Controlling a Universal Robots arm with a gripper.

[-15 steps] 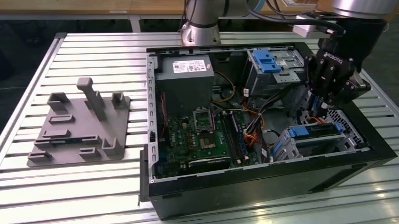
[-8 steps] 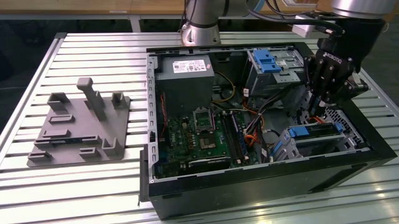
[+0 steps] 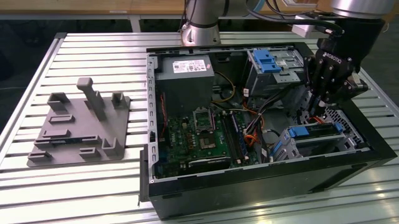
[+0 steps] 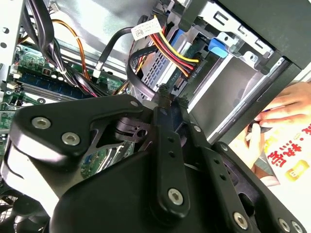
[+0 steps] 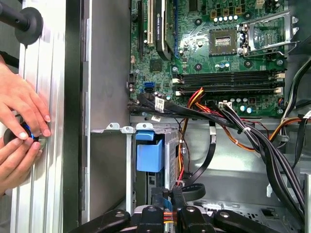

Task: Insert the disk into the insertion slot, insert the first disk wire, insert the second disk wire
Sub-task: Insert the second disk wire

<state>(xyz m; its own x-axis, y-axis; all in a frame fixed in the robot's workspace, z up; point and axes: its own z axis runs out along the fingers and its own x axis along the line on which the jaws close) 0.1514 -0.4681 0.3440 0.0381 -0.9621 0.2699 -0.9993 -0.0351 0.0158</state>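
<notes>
The pincer (image 3: 319, 108) reaches down into the black computer case (image 3: 249, 196), its fingers (image 5: 167, 201) clenched on a wire connector at the back of the disk (image 3: 315, 131). The disk already sits in the insertion slot (image 3: 324, 142), so that step looks done; the wiring appears underway. A person's hands (image 5: 19, 126) rest on the counter (image 3: 93, 186) outside the case.

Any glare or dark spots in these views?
Exterior view: ceiling light glares off the slatted table along the near edge; the computer case front wall reads as flat black. Second wrist view: the claw sits dark against a bright metal bay wall. First wrist view: evenly lit, motherboard crisp.
</notes>
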